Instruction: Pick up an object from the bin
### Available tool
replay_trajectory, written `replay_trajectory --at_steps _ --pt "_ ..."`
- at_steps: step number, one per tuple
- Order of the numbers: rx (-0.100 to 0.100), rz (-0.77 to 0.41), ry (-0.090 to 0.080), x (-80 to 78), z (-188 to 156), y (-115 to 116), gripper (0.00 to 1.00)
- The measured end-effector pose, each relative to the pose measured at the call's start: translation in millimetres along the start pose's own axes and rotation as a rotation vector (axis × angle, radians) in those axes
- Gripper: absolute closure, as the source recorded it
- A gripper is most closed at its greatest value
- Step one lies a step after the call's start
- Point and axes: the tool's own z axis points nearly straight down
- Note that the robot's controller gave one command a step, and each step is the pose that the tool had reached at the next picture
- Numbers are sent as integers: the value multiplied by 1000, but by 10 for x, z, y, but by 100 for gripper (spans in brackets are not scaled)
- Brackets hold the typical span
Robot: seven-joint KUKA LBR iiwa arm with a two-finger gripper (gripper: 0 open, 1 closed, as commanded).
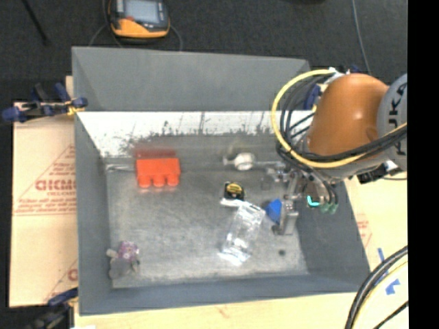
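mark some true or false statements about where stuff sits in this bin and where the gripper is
1. The orange block lies on the left part of the bin's floor, close to the far wall. True.
2. The clear plastic piece rests on top of the orange block. False: it lies well apart from it, right of the middle, just below a small yellow and black thing.
3. The gripper is low at the right side of the bin, beside a small blue thing. True.
4. The small white thing sits in the near right corner. False: it lies by the far wall.
5. A small purple thing lies in the near left corner. True.
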Motion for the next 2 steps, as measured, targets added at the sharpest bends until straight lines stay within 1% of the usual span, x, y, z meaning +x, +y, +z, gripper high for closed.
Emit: replay_trajectory --at_steps 1,2 --pt "2 -267 -5 -365 1262 -314 0" --pt "3 -269 -10 -376 1232 -311 100"
